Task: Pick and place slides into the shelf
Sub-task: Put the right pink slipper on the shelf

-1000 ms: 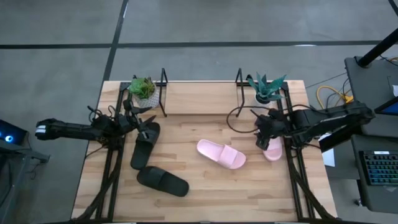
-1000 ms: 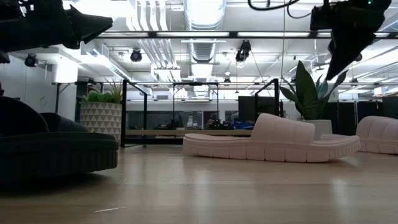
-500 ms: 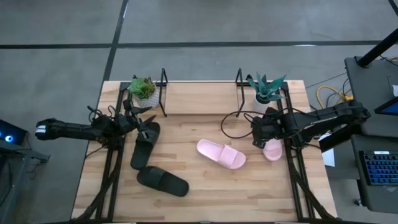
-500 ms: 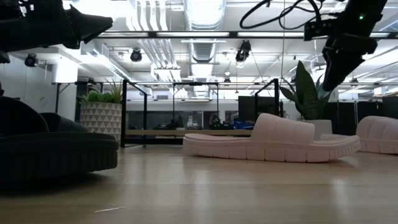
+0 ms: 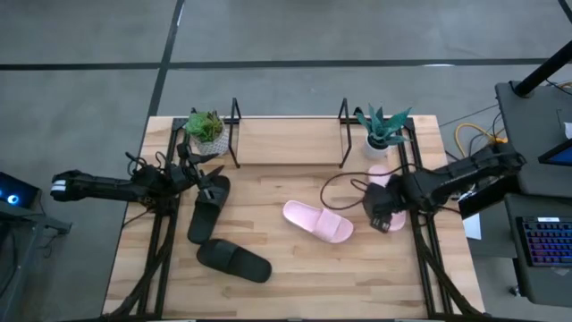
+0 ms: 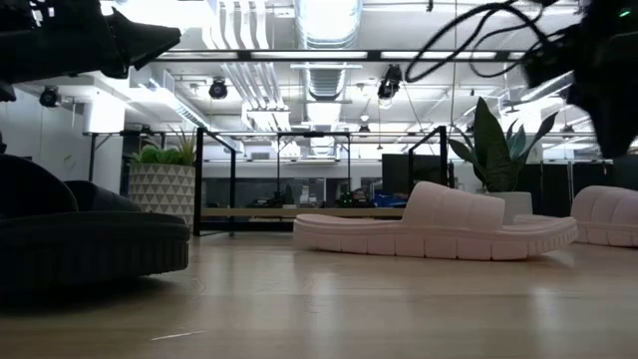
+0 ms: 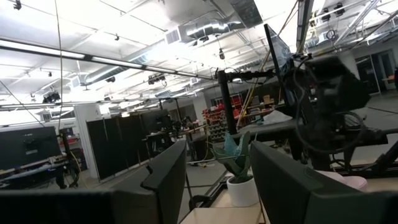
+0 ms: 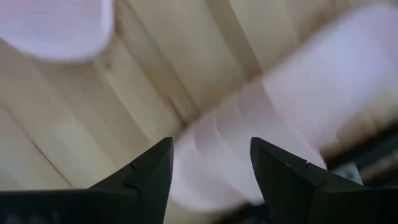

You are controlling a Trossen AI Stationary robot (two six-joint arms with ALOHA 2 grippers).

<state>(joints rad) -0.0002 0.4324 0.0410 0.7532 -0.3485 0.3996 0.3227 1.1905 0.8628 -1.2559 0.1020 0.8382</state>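
We judged the task barely begun: all four slides lay on the table (image 5: pixel 268 192), none on the shelf (image 5: pixel 288 121). The right gripper (image 5: pixel 380 217), fingers spread and empty, hovered over the far-right pink slide (image 5: pixel 395 216); the left gripper (image 5: pixel 207 180) waited, open, above a black slide (image 5: pixel 207 210).

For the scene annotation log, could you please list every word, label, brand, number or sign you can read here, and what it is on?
None can be read.
The pink slides and black slides show no brand or mark.
The keyboard beside the table has keys too small to read.
The red shapes in the room behind, in the left wrist view, are too blurred to read.
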